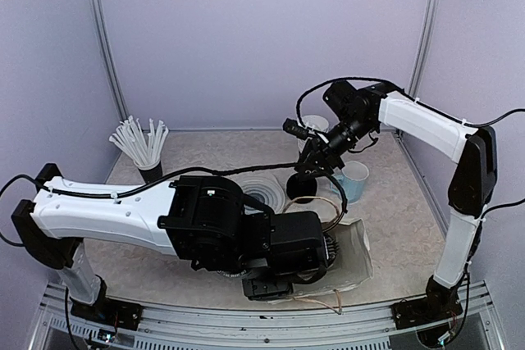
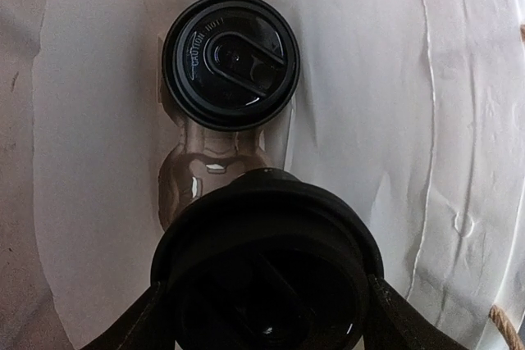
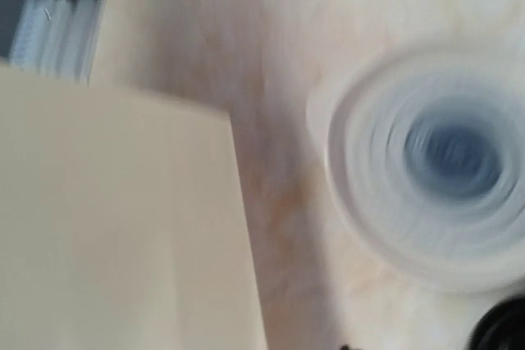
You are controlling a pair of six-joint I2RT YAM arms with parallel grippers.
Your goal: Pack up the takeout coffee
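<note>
In the left wrist view I look down into a white paper bag (image 2: 459,120). One black takeout coffee (image 2: 230,63) with a round lid stands in a brown carrier at the bag's bottom. My left gripper (image 2: 267,321) is shut on a second black lidded coffee cup (image 2: 267,260), with its fingers (image 2: 139,325) on either side of the lid, just above the carrier. In the top view the left arm (image 1: 205,219) hides this. My right gripper (image 1: 312,161) hangs over a black object (image 1: 302,188) beyond the bag. The right wrist view is blurred and shows no fingers.
A black cup of white sticks (image 1: 143,149) stands at the back left. A light blue mug (image 1: 354,179) and a white cup (image 1: 316,127) stand at the back right. A white ribbed disc (image 1: 264,190) lies mid-table and shows in the right wrist view (image 3: 435,161). The bag (image 1: 354,256) stands front right.
</note>
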